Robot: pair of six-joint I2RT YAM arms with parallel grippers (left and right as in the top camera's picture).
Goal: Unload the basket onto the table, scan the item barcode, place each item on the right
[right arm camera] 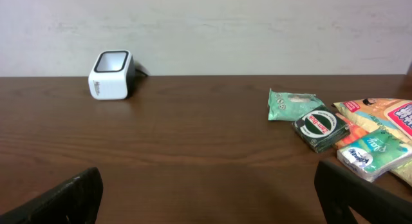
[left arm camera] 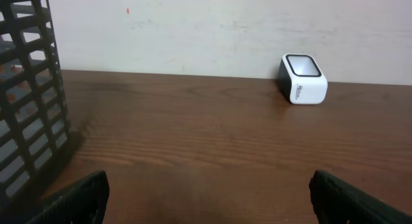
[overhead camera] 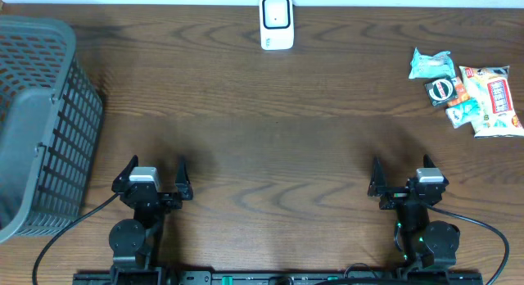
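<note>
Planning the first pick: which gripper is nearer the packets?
Right. The packets lie ahead of the right gripper, slightly to its right; the left gripper is across the table, beside the basket.

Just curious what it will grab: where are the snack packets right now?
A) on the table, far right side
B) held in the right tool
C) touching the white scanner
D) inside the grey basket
A: the snack packets lie clustered on the table at its far right, apart from the scanner, and the right tool stands open and empty.
</note>
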